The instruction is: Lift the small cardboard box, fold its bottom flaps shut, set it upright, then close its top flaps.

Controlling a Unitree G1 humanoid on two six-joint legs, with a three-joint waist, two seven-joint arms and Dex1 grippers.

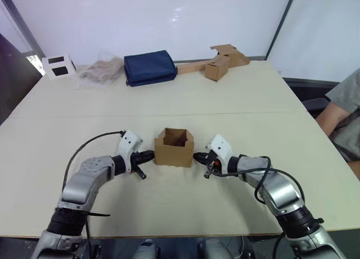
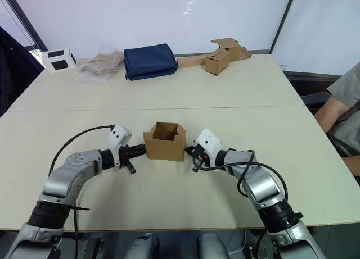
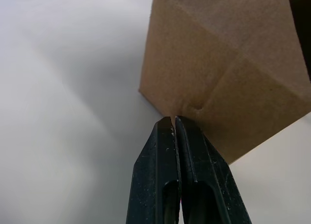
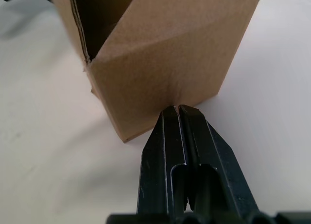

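The small cardboard box [image 1: 174,148] is plain brown corrugated card, matt and unprinted, its walls faintly creased and the fluted edge showing at one open corner. The table [image 1: 185,96] has a smooth, pale cream top with a dull, soft sheen. The left gripper [image 3: 174,121] and right gripper [image 4: 179,109] have black plastic fingers — matt, lightly scuffed and speckled with dust. At the far edge lie a navy cloth bundle [image 1: 149,67], a crinkled clear plastic bag [image 1: 101,71] — glossy — and a white box with black squares [image 1: 58,66].
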